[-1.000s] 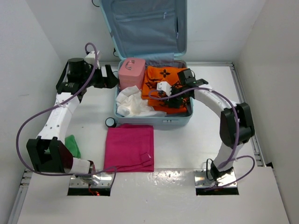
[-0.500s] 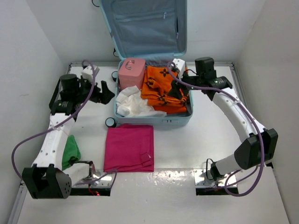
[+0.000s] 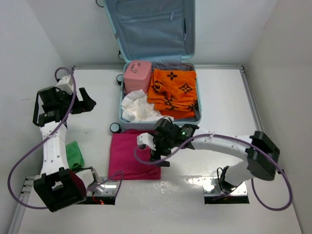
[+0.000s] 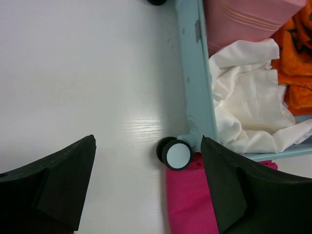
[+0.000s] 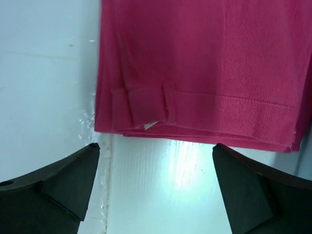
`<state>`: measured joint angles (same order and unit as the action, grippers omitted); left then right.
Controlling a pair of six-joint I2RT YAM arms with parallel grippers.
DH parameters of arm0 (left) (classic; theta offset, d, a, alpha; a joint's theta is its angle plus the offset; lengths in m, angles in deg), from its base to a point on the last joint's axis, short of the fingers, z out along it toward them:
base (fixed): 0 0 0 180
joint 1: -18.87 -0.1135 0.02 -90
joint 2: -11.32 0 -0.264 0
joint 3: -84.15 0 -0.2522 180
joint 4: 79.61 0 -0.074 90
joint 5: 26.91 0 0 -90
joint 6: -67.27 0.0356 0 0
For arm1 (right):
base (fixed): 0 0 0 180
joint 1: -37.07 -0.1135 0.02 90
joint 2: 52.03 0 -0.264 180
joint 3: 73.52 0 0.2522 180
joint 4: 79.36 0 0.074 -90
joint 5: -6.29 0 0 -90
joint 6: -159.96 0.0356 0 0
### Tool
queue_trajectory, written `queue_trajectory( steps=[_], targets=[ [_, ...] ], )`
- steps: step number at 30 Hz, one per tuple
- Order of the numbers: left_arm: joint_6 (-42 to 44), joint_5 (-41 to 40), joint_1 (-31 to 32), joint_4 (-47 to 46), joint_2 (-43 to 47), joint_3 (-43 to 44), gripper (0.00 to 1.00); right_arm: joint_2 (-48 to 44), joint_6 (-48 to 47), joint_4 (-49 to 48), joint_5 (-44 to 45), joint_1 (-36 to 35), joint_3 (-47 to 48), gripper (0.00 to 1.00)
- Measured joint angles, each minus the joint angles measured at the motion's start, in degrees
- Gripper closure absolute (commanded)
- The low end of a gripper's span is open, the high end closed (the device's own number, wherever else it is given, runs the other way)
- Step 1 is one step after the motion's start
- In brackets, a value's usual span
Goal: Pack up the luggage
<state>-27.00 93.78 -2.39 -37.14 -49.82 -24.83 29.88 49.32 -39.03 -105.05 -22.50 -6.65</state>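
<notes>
While lid (image 3: 151,29) stands upright, pale aqua luggage (image 4: 195,87) lies part-filled; lining light blue

Overhead wide, wrists close downward — sharing pink cloth (image 3: 135,154)

My overhead view is bright and evenly lit, with soft shadows. Glare washes the table (image 3: 183,183) at lower centre and shows again in both wrist views, where the dark fingers (image 4: 53,190) look slightly blurred.
</notes>
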Motion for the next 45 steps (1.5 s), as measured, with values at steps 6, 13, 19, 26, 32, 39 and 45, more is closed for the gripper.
queue_trajectory(
  steps=[6,13,19,26,32,39,45],
  targets=[
    [-0.9,3.2,-4.9,0.6,0.7,-0.3,0.11,5.3,23.3,-2.4,2.5,6.2,1.6,0.06],
    [2.8,11.3,-5.7,0.7,8.0,-6.6,0.14,0.6,48.4,-4.6,2.4,17.4,-9.9,0.02],
    [5.5,15.3,-5.8,0.8,8.9,-7.5,0.13,-0.9,57.9,-7.0,-0.2,18.1,-12.9,0.0],
    [4.6,17.9,-7.7,0.0,10.1,-8.3,0.11,-0.8,66.1,-13.1,1.0,16.6,-13.0,0.0],
    [3.7,21.8,-8.2,2.0,11.5,-8.3,0.08,1.0,71.8,-17.3,3.8,13.5,-14.6,0.0],
    [-0.9,26.3,-8.2,1.4,14.4,-7.9,0.08,2.8,75.9,-29.0,8.0,12.1,-18.5,0.0],
    [-3.3,26.0,-9.6,2.0,15.9,-7.5,0.1,6.7,79.7,-33.7,12.9,8.6,-18.0,0.0]
  ],
)
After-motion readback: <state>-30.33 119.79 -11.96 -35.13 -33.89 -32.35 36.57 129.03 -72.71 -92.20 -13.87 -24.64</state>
